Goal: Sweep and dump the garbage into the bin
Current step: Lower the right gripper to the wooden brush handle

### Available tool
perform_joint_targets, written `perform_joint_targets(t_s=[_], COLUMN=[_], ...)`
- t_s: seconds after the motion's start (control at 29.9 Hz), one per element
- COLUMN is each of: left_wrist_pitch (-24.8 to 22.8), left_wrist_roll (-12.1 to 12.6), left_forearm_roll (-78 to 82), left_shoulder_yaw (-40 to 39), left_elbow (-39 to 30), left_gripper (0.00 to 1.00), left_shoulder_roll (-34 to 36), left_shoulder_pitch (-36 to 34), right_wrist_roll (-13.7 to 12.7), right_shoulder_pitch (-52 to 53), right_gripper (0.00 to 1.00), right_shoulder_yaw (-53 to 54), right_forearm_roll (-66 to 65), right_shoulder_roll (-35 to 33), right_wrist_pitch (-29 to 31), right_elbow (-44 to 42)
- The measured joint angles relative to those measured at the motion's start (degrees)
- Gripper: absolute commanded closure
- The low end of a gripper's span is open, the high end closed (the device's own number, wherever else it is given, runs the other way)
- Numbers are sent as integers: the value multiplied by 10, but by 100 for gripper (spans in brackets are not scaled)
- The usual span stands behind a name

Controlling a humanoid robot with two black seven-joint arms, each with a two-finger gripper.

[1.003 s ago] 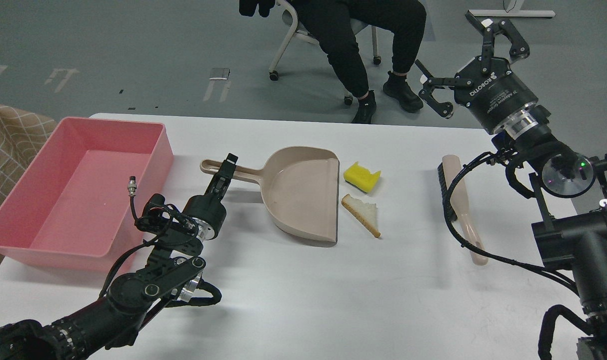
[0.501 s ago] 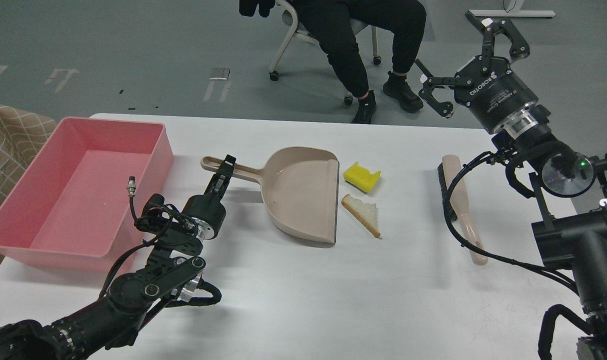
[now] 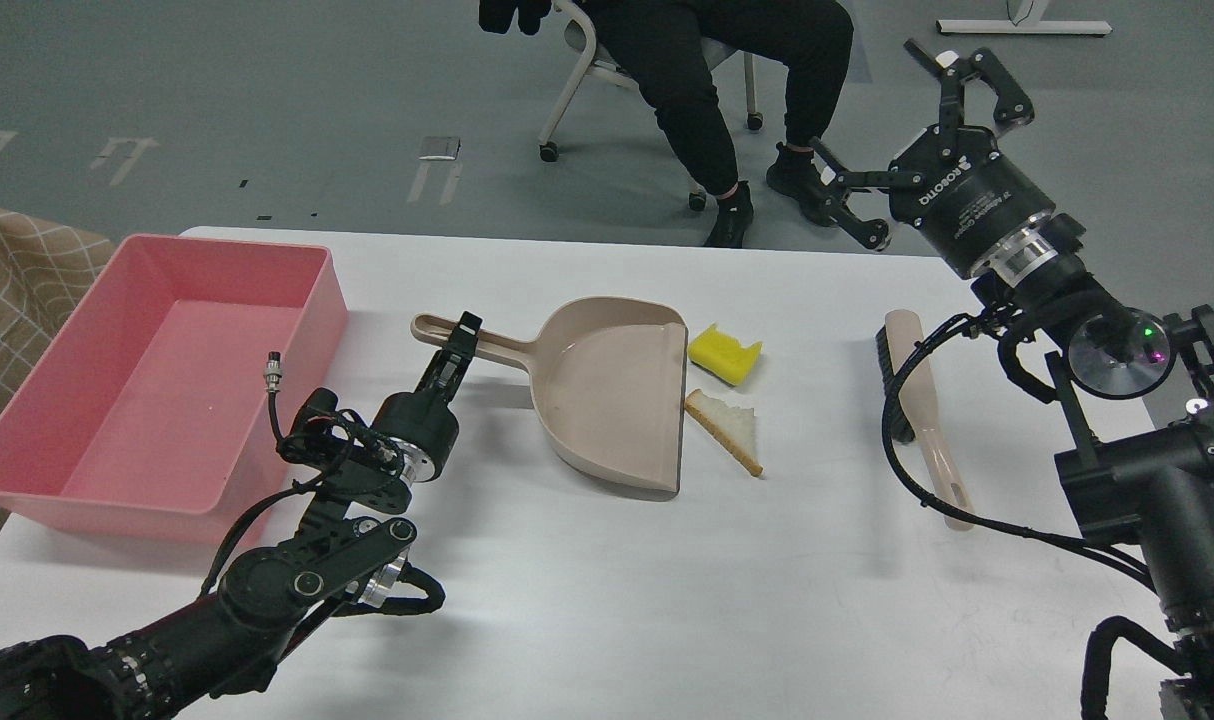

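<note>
Left end effector (image 3: 462, 335) seemingly grasps the dustpan (image 3: 607, 390) handle, mouth facing right toward bread (image 3: 727, 428); right end effector (image 3: 902, 135) released.

The white tabletop (image 3: 587, 600) carries a pink bin (image 3: 157, 370) at its left edge, a beige dustpan (image 3: 597, 390) in the middle, a yellow sponge (image 3: 723, 353) and bread slice (image 3: 727, 428) just beside its mouth, and a brush (image 3: 922, 410) farther right.
</note>
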Motion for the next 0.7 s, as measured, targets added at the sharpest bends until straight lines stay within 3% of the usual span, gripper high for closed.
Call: perform_joint_targets(t_s=[0.37, 0.7], left_wrist_pitch=[0, 0], left_wrist_roll=[0, 1], left_forearm_roll=[2, 3], left_shoulder_yaw=[1, 0], left_elbow=[-3, -3], left_gripper=[100, 100], left_shoulder_roll=[2, 4], left_shoulder_pitch=[-3, -7], right_wrist_roll=[0, 0], right_shoulder_pitch=[31, 99], right_gripper=[0, 0], right_shoulder_yaw=[-158, -299], right_forearm_roll=[-35, -144], right_shoulder_roll=[-117, -233], right_wrist_pitch=[-1, 4], right_elbow=[18, 60])
